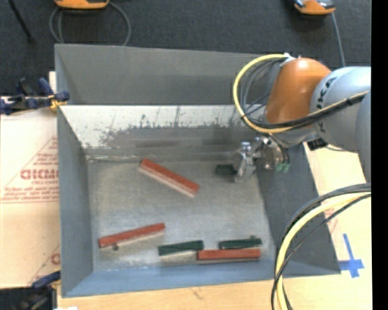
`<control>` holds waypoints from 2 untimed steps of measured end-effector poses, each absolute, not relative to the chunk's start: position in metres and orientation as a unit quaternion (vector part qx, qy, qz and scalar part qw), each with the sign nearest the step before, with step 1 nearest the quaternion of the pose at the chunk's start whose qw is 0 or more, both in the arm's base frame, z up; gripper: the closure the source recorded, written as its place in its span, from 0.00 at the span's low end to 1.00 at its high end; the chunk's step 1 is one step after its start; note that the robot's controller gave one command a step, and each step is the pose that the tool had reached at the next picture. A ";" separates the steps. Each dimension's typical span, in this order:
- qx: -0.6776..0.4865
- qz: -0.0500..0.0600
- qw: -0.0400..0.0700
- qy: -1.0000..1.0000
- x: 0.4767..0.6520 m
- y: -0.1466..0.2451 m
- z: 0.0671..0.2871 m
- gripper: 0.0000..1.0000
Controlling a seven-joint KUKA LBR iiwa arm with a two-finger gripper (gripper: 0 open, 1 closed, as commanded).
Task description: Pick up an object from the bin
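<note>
Claw (246,166) low in the bin (155,76), at the right end of the back wall, close to the floor. Whether it is wide or narrow: cannot tell, since the tip is small and lost against wall and shadow. Nothing seen held.

Nearest thing: small dark green block (225,170), on the floor just beside the claw, on its camera-left side. Touching or a hair apart, cannot tell. It is short and stubby, and its longer side seems to run along the back wall.

Farther left, mid-floor: orange-red bar (169,176), apart from the block, tilted, with its long axis running from upper left down to lower right.

Well apart, along the front wall: dark green bar (181,247), second dark green bar (240,243), and red bar (227,255) lying close against them, all roughly parallel to that wall. Front left: another red bar (131,235), slightly tilted.

Judgement: the green block is the likely pick. What matters is that it lies to the side of the claw, not beneath it. A small shift to camera-left, away from the arm's own side, should centre the claw over it. The closing direction should then cross the block's short side. With the back wall so near, there is little room to correct that way.
</note>
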State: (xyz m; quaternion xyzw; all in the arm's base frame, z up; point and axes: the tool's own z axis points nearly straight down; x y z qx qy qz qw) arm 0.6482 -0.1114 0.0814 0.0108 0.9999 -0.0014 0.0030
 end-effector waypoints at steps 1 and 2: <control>0.010 -0.001 0.003 1.000 0.648 -0.111 0.081 1.00; 0.010 -0.001 0.003 1.000 0.648 -0.111 0.081 1.00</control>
